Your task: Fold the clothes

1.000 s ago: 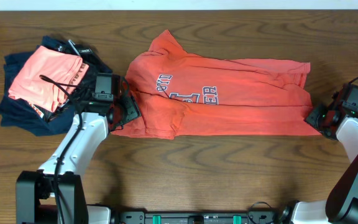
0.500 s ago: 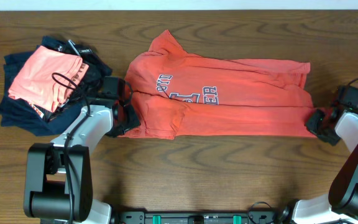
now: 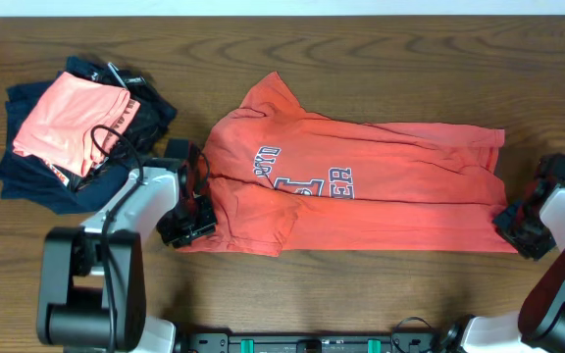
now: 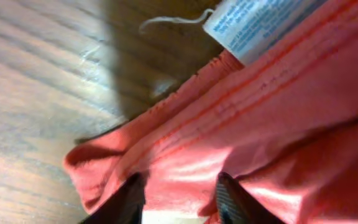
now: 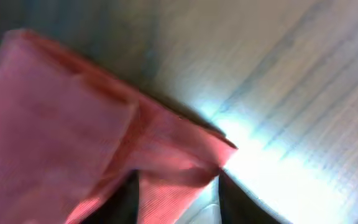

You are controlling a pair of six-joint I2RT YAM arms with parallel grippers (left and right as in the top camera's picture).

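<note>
The red-orange T-shirt lies spread sideways on the table, with navy-and-white lettering at its left half. My left gripper is part open at the shirt's lower left edge; the left wrist view shows the hem and a white care label with fabric between my fingers. My right gripper is part open at the shirt's lower right corner, and the right wrist view shows the corner loose between my fingers.
A pile of garments sits at the back left: a salmon-pink piece on top of navy and black ones. The wooden table shows bare in front of the shirt.
Both grippers have moved toward the table's front edge, pulling the shirt's lower edge with them. The whole shirt has shifted forward and slightly right.
</note>
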